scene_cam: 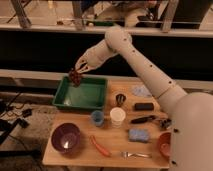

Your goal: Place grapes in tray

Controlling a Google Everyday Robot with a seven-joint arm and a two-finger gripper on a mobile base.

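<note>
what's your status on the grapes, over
Gripper shut on grapes, hanging over the tray's back left corner. Grapes not yet in tray. Nothing in the way below.

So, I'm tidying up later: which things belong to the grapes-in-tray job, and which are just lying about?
Job: claw, shut on grapes, over tray, at its far left corner.
Lying about: purple bowl, orange bowl, carrot, blue cup, white cup, fork, sponge.

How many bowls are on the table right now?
2: a purple bowl at the front left corner, an orange bowl at the front right, partly hidden by the robot. The gripper holds grapes above the tray, back left.
</note>
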